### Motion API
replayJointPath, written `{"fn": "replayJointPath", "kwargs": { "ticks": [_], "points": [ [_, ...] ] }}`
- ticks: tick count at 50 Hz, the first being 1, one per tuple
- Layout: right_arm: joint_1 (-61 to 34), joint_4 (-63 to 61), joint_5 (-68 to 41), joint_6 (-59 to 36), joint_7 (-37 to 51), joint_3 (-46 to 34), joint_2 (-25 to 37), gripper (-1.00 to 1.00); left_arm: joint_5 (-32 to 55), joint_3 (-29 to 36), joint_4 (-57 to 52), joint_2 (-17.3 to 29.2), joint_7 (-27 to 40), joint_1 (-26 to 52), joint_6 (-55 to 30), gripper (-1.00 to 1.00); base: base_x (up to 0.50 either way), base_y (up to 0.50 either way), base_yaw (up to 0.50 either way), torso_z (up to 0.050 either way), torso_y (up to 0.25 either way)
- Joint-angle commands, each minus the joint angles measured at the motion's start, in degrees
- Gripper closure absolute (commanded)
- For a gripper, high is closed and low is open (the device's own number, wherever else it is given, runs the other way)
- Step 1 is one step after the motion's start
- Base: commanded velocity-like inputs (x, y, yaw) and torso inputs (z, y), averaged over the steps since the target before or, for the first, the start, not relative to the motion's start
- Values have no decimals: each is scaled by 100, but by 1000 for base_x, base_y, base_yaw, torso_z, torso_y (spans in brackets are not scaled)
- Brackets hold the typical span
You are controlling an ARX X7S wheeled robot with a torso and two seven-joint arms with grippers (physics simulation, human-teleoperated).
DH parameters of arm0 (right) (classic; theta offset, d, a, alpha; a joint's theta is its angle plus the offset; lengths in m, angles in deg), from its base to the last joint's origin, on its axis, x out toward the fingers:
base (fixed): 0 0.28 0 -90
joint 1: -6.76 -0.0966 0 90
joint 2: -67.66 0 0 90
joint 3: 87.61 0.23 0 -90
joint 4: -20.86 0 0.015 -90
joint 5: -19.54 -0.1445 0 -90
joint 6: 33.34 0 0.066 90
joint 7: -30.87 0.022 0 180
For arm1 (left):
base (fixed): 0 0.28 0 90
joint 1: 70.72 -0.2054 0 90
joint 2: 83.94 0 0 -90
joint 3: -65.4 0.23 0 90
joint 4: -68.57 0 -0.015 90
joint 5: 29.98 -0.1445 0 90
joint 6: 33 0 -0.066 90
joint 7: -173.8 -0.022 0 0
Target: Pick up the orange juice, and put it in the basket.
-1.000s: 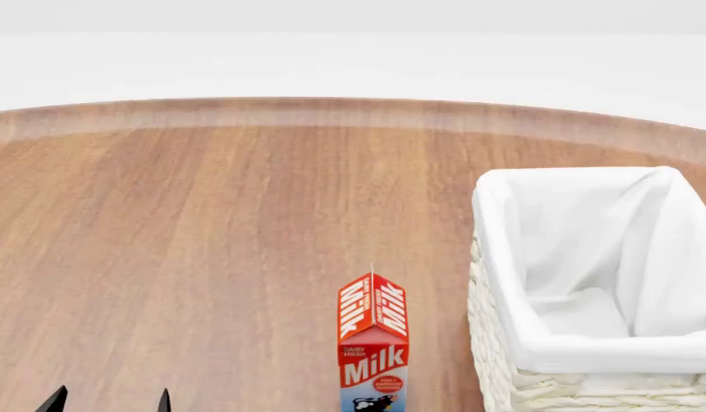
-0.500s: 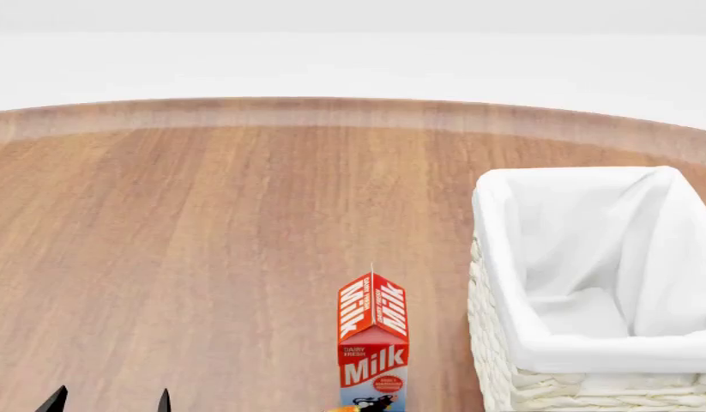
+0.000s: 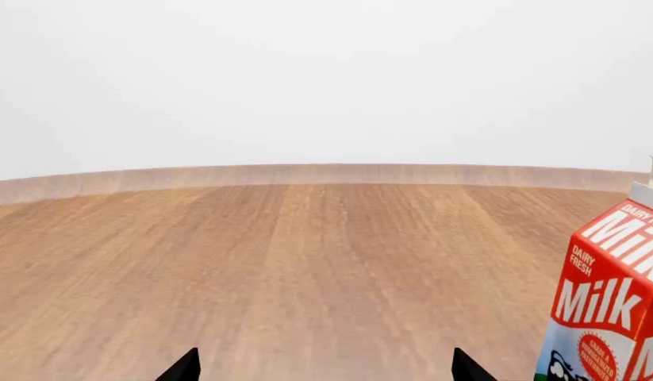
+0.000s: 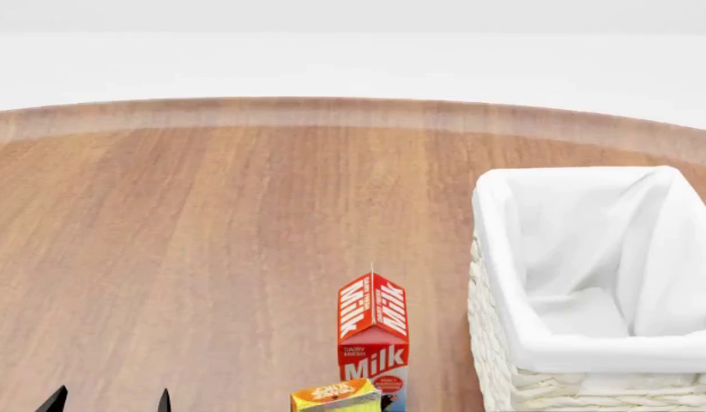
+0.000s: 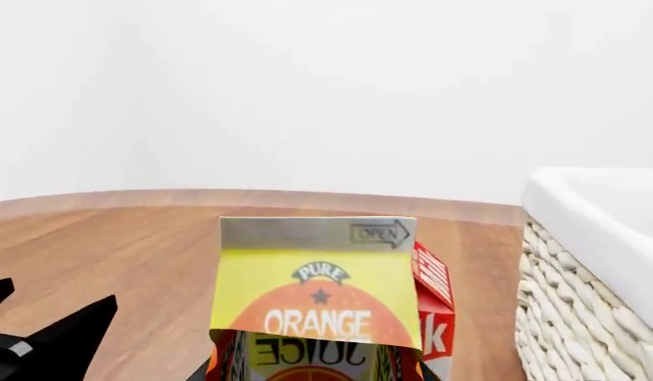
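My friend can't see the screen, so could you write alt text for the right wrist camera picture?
A tall yellow-and-orange gable-top carton lettered "ORANGE JUICE" fills the near centre, hiding most of a red milk carton behind it. A cream-white woven wicker basket with a white cloth liner stands to one side on the brown wooden table, and a black claw part shows at the frame's edge.

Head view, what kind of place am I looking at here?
Likely a simulated tabletop test scene: a bare wooden table against blank white surroundings, holding only grocery props, a milk carton, an orange juice carton and a lined wicker basket.
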Motion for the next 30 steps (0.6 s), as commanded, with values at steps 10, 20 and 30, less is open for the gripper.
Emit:
{"fn": "replayJointPath", "kwargs": {
  "ticks": [10, 20, 30],
  "points": [
    [-23, -964, 197, -419, 171, 54, 152, 100, 26, 36, 4, 25, 30, 10, 12, -100, 0, 0, 0, 0, 0],
    [-50, -1175, 175, -534, 243, 92, 189, 100, 38, 53, 6, 37, 45, 14, 18, -100, 0, 0, 0, 0, 1],
    [-92, -1380, 123, -638, 296, 122, 209, 100, 50, 69, 8, 49, 59, 19, 24, -100, 0, 0, 0, 2, 1]
  ]
}}
